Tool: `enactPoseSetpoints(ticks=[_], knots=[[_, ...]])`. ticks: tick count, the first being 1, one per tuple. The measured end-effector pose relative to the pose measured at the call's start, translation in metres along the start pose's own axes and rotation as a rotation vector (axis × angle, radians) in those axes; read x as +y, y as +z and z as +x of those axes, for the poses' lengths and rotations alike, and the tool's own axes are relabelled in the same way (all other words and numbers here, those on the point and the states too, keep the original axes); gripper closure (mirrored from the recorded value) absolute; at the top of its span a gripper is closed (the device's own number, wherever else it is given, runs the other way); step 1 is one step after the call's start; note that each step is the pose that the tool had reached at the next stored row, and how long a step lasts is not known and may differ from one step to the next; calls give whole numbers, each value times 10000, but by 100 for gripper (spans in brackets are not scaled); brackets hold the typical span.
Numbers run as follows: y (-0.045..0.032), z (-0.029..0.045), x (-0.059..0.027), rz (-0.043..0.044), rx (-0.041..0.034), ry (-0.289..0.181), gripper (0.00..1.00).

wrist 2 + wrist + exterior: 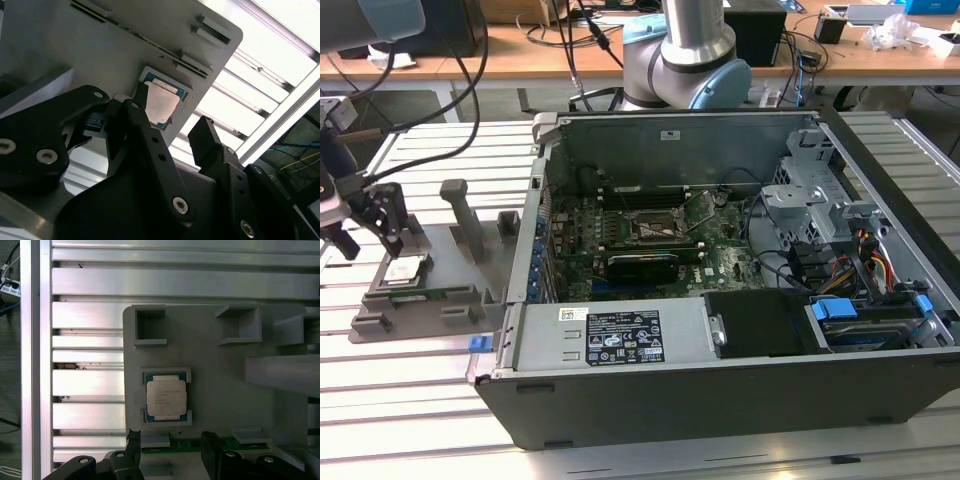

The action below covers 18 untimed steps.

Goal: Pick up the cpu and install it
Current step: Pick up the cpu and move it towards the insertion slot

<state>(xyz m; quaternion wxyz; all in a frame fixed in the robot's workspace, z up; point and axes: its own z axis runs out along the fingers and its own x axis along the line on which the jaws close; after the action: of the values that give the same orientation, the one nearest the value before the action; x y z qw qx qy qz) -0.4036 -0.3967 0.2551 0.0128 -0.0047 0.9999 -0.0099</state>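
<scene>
The cpu (pixel 403 270), a small silver square with a thin green rim, lies flat in a recess of the grey fixture plate (pixel 448 265) at the exterior view's left. My gripper (pixel 365 232) hangs just above and beside it, open, with nothing between its black fingers. In the first wrist view the cpu (pixel 166 396) sits in its pocket on the plate (pixel 220 390), a little ahead of the gripper (pixel 170 439). The second wrist view shows the cpu (pixel 161 102) beyond the spread fingertips (pixel 204 134).
An open computer case (pixel 650 150) lies on the slatted aluminium table (pixel 410 400), its motherboard showing a black-framed socket (pixel 655 228). Upright posts (pixel 465 215) rise from the fixture plate close to the gripper. Cables and drive bays fill the case's right side.
</scene>
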Motion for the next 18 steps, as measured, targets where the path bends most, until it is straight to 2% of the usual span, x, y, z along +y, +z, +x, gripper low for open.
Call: enactPoseSetpoints(ticks=[18], knots=[[82,-8,2,55,0,-2,40]])
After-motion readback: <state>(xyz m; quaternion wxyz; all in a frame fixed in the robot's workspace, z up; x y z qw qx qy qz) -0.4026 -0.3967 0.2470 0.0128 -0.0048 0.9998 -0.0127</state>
